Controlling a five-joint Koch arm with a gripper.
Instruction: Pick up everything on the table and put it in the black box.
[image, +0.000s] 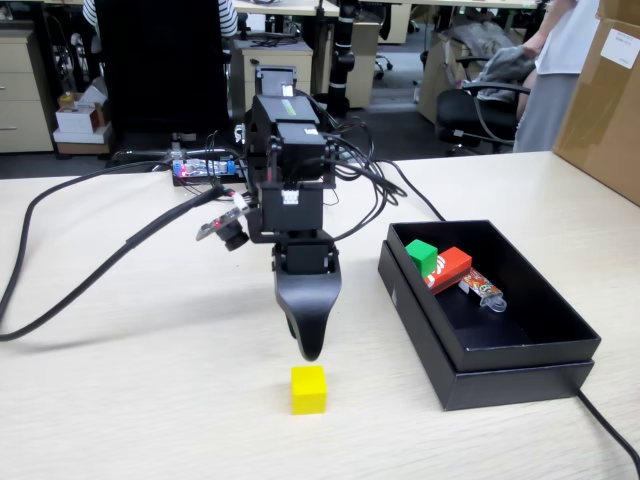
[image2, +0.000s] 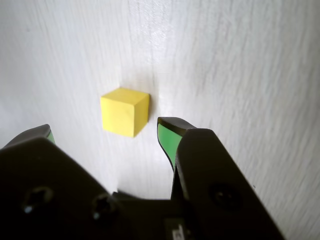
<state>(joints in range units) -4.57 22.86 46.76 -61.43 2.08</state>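
A yellow cube (image: 308, 389) (image2: 124, 111) rests on the beige table (image: 140, 400), alone near the front. My gripper (image: 310, 345) (image2: 107, 129) hangs just behind and above it, open, with green-lined jaws spread wider than the cube and nothing between them. In the wrist view the cube lies just beyond the fingertips, nearer the right one. The black box (image: 520, 370) stands to the right in the fixed view. Inside it lie a green cube (image: 422, 255) and a red oblong block (image: 449, 269) with a white logo.
An orange-patterned packet (image: 482, 289) with a clear end lies in the box beside the red block. Black cables (image: 90, 280) cross the table at the left and behind the arm. A brown carton (image: 605, 100) stands at the far right.
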